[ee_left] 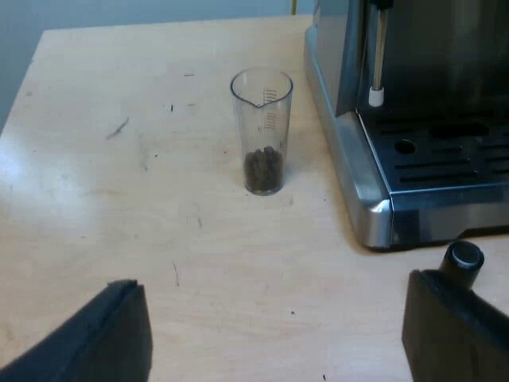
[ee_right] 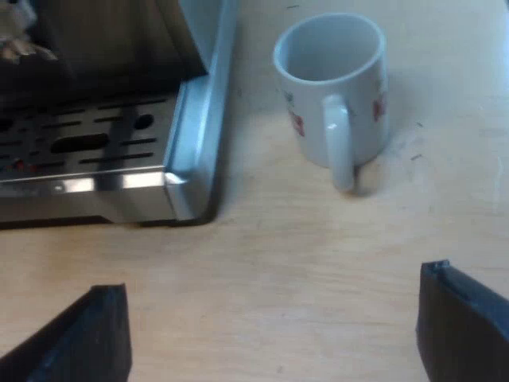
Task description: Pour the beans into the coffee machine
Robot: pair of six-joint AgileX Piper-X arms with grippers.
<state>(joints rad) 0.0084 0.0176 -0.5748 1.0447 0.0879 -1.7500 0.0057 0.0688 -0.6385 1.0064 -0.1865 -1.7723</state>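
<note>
Worktop [ee_left: 95, 183], open: your left claw [ee_left: 274, 282], wide, has the measuring glass [ee_left: 262, 131] at twelve o'clock; your right claw [ee_right: 272, 278], wide, the mug [ee_right: 332, 87].

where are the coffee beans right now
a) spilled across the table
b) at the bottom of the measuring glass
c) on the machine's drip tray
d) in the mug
B: the beans lie as a dark layer at the bottom of the measuring glass, which stands upright on the table near the machine.
</note>
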